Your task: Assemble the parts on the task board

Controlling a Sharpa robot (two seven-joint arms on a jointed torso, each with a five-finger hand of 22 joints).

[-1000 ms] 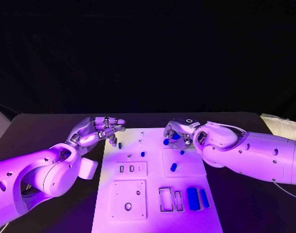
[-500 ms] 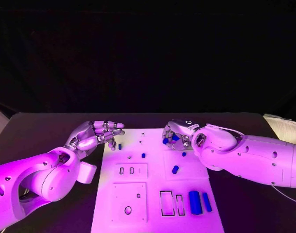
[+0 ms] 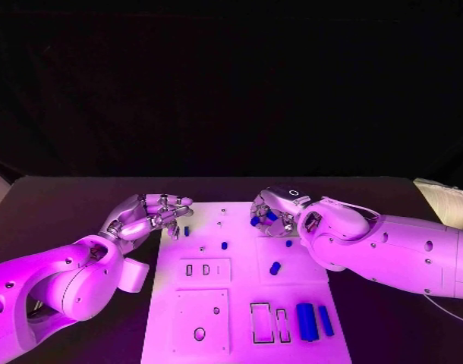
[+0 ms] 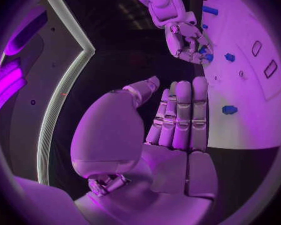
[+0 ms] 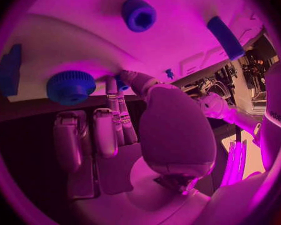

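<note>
Blue part (image 3: 256, 221) sits pinched in my right hand (image 3: 276, 211) over the task board's (image 3: 243, 334) far right corner; next I judge comes seating it squarely; left hand (image 3: 151, 214) hovers loosely curled, empty.

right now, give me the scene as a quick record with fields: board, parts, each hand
task board: white plate in the middle of the black table
parts: two blue bars side by side at the board's near right; small blue pieces scattered further up
left hand: at the board's far left edge, fingers curled, holds nothing visible
right hand: over the board's far right part, pinching a small blue part
</note>
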